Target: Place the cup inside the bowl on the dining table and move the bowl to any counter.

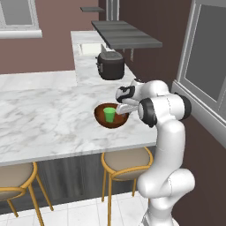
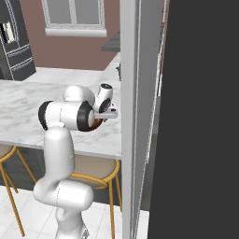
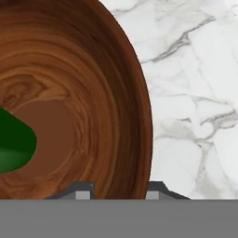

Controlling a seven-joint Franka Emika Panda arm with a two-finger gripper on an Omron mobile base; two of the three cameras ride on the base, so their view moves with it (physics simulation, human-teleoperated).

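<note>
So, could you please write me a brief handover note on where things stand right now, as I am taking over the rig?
Gripper: closed on the rim of the bowl, one fingertip inside the wall, one outside.
Cup: already in the bowl, standing upright.
Bowl: resting on the dining table, near its right end, not yet lifted as far as I can tell.
Done: cup placed in the bowl; bowl rim gripped.
Left: lift the bowl, carry it to a counter, set it down and let go.

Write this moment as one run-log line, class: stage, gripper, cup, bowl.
stage: bowl grasp | gripper: shut on bowl rim, one finger inside, one outside | cup: in bowl | bowl: on dining table
</note>
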